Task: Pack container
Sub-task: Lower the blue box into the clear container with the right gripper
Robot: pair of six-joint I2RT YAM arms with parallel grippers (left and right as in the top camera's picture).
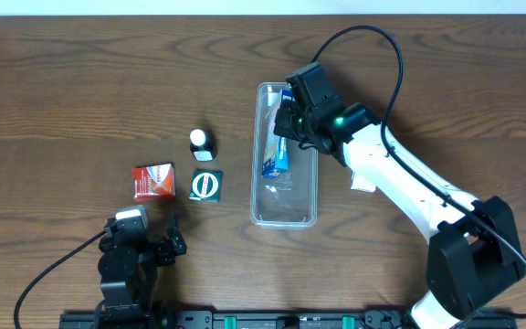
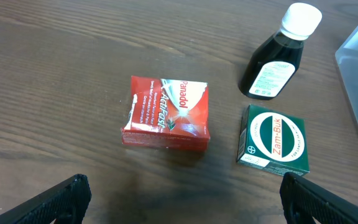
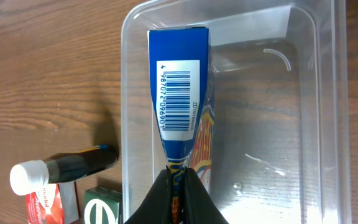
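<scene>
blue box (image 3: 178,87) is pinched near its middle by r gripper (image 3: 179,182), jaws narrow on it. box is held within the walls of the container (image 3: 127,124); floor contact can't be told. container's long axis is run straight ahead of the fingers, in line w/ the box. one long wall is seen close on the gripper's left, w/ open floor to its right. l gripper (image 2: 185,200) is held wide, empty, well apart from the container; red box (image 2: 166,112), green box (image 2: 273,140) & bottle (image 2: 278,59) are set just ahead of it. r arm is judged nearer.
</scene>
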